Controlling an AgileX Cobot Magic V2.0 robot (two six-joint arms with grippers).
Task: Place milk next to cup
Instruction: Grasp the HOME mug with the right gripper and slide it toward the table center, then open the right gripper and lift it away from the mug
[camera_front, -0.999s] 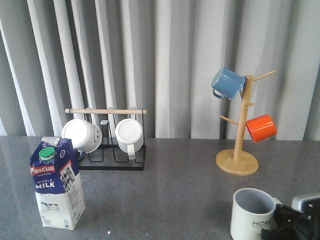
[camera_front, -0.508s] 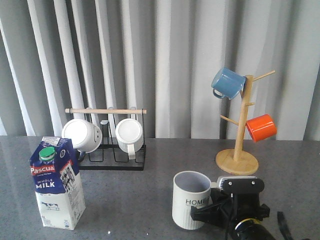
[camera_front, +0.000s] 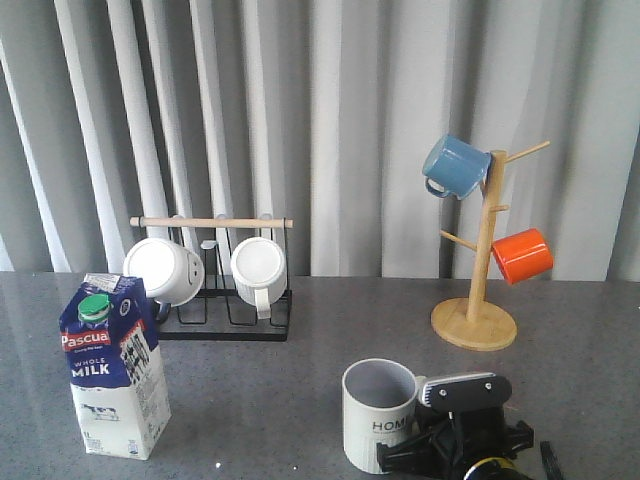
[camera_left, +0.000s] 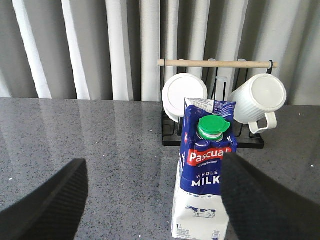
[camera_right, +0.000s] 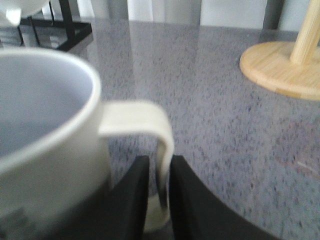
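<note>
While the milk (camera_front: 113, 366) stands upright:
Right tool (camera_right: 159, 200): opening around cup (camera_front: 378, 413) handle, at 5 o'clock.
Left tool (camera_left: 150, 200): apart, nothing between fingers.

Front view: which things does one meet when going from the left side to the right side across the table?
Milk carton → black rack with two white mugs → HOME cup → right claw, opening around the cup's handle → wooden mug tree with a blue mug and an orange mug.
</note>
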